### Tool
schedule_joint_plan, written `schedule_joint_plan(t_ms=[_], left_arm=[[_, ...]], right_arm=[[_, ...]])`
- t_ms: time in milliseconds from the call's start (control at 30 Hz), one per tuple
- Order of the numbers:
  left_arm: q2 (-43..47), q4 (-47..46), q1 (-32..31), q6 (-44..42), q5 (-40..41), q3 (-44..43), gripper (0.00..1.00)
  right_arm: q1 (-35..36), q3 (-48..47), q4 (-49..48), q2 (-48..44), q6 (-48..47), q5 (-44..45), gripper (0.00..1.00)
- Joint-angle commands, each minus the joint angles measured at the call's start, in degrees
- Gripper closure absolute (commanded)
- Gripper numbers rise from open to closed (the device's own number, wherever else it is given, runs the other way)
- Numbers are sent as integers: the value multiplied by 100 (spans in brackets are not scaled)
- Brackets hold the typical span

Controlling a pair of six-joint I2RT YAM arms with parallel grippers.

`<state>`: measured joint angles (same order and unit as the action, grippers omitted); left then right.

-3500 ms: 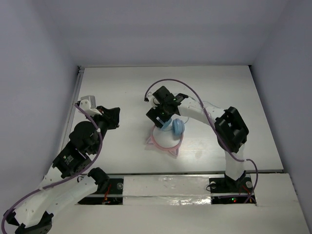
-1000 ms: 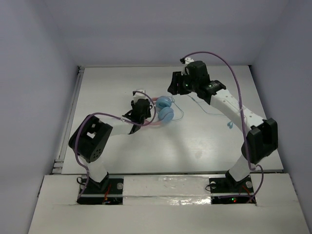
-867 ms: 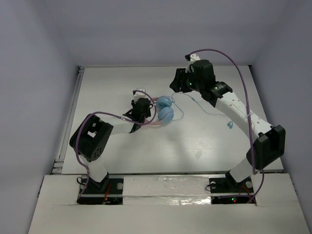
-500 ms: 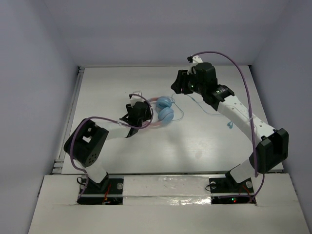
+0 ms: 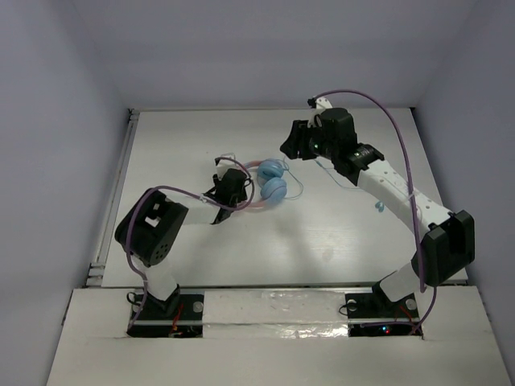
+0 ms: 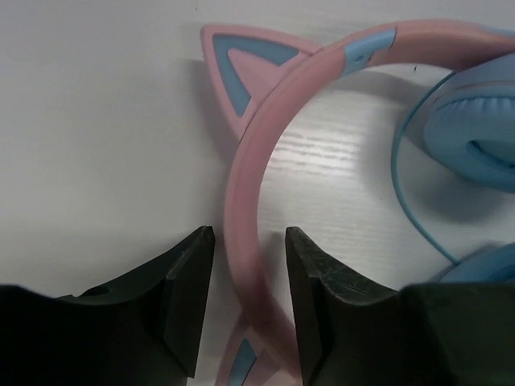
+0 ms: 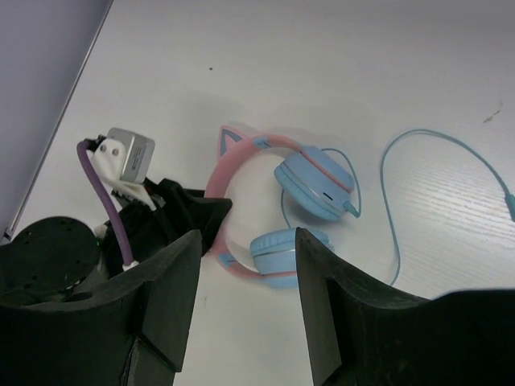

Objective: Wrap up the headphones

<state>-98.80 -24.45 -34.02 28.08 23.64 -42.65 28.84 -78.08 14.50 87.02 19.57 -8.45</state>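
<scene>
Left fingers (image 6: 187, 299) still straddle the headband (image 6: 244, 193), apparently unclamped; headphones (image 5: 272, 182) unmoved.

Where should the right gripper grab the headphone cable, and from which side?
Take the cable on its loose curved stretch right of the ear cups, coming straight down with the fingers across the cord. It lies flat on the table there, apart from everything else, and the right gripper hovers open nearby.
</scene>
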Motion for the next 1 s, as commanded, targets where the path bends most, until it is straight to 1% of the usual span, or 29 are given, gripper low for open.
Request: schedule_joint_plan(t_ms=[0,133,200,233,267,300,367,400,467,500,533,567,600,633,667,700,733,767,800,833,867,933,967], left_arm=[[-235,379,9,-12,132,-480,62],[-543,511,9,-65,194,-753,63],[-613,590,9,-83,159,-858,65],[-666,599,9,-100,133,-867,72],[-675,625,9,-100,106,-867,76],[-684,625,9,-92,97,-850,85],[-658,599,9,-100,106,-771,98],[-640,608,9,-100,88,-753,100],[-448,774,9,-66,123,-762,100],[-325,853,9,-91,150,-762,100],[33,950,9,-118,167,-788,100],[272,1185,9,-179,176,-849,100],[509,1318,9,-214,141,-893,100],[1042,1468,9,-258,124,-955,100],[1326,1852,9,-302,115,-1147,100],[1590,2082,9,-381,141,-1262,100],[2080,2302,62,-425,132,-1393,100],[2302,2739,62,-495,97,-1708,100],[2609,2970,123,-653,-33,-1911,100],[2716,3190,124,-724,-130,-2113,100],[2813,3575,124,-820,-236,-2507,100],[2971,3989,185,-1153,-430,-2931,100],[2990,4374,351,-1268,-509,-3394,100]], right_arm=[[-36,126,-413,-221,117,-174,44],[-36,381,-632,-335,275,-324,44],[-36,478,-712,-388,310,-289,45],[-36,548,-764,-466,328,-263,45],[-36,583,-799,-510,345,-228,45],[-36,610,-826,-546,372,-219,45],[-36,689,-922,-695,433,-149,46],[-36,741,-975,-756,442,-114,47],[-36,856,-1176,-897,495,26,52],[-36,1013,-1256,-1046,495,71,66],[-36,1110,-1405,-1134,486,106,75],[-36,1224,-1659,-1213,477,141,92],[-36,1452,-1792,-1371,451,124,98],[-36,1558,-1932,-1442,416,107,100],[-36,1646,-2134,-1512,294,150,100],[-36,1734,-2205,-1591,223,272,100],[-36,1883,-2276,-1766,144,404,100],[-36,1945,-2381,-1855,21,640,100],[-36,2059,-2486,-2021,3,756,100],[-36,2113,-2548,-2092,3,818,100],[-36,2165,-2618,-2163,-15,1079,100],[-36,2253,-2707,-2260,-67,1178,100],[-36,2271,-2698,-2269,-207,1109,100]])
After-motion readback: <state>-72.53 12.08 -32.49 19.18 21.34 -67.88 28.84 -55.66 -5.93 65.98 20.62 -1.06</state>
